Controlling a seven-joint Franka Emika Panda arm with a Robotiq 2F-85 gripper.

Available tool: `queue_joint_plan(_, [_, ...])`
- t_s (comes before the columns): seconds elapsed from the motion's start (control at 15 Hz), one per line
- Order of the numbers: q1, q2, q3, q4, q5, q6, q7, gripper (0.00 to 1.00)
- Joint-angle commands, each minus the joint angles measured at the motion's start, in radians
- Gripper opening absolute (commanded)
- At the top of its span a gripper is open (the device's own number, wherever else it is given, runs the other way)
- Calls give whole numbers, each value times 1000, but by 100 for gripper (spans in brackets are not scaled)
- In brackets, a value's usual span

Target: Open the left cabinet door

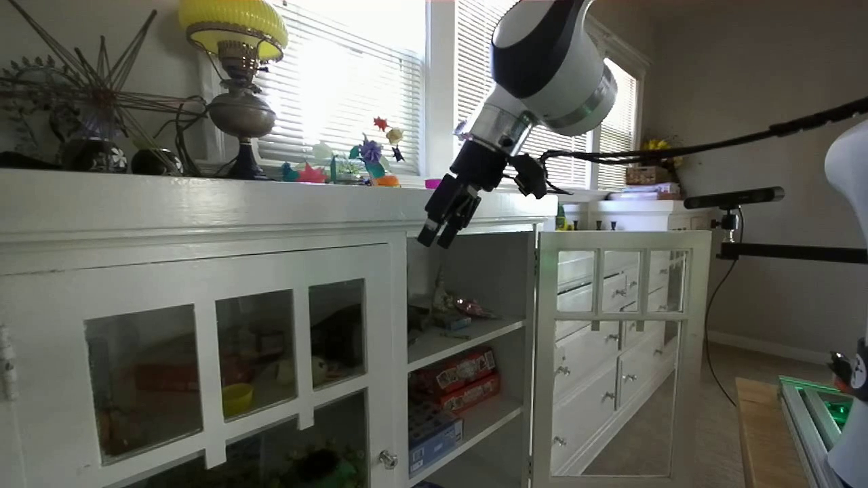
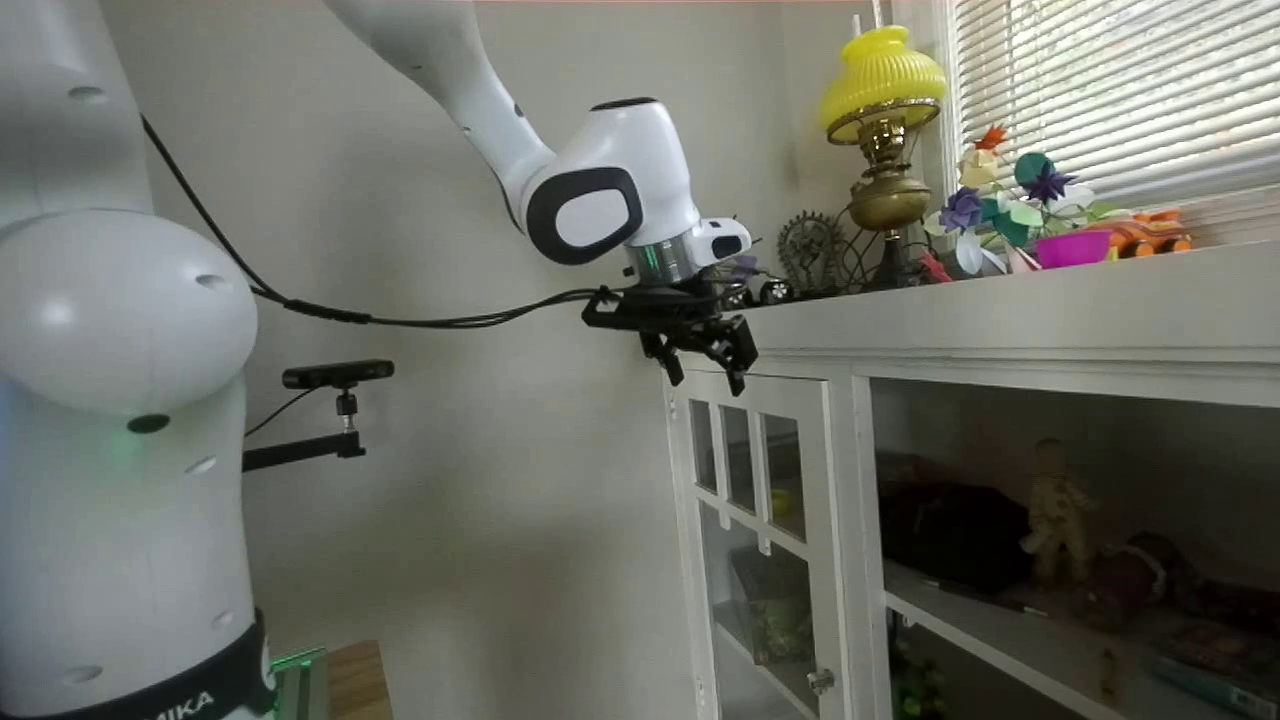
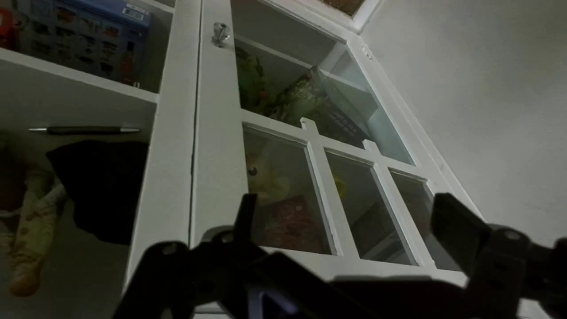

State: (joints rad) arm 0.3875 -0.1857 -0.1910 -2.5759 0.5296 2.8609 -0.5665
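White left cabinet door (image 1: 208, 366), closed, three-column glass panes (image 1: 255, 352), shiny knob (image 1: 388, 459)

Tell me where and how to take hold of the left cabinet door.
Grip the left cabinet door by its knob, bringing the gripper in from the front. The door is shut, so its edge seems to offer little to pinch; the knob juts outward near the edge opposite the hinge, which should give good leverage. Closing on its opposite sides would probably hold best.
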Motion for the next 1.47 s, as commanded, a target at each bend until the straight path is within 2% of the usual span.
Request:
queue_joint_plan(0.0, [-5,7,-73,-9,30,2,-148,100])
queue_joint_plan(0.2, [35,28,-141,-4,133,43,-304,100])
queue_joint_plan(0.67, [159,109,-230,83,511,121,-735,100])
queue_joint_plan(0.73, [123,54,-202,34,419,92,-627,100])
queue_joint_plan(1.4, [126,65,-204,39,430,94,-642,100])
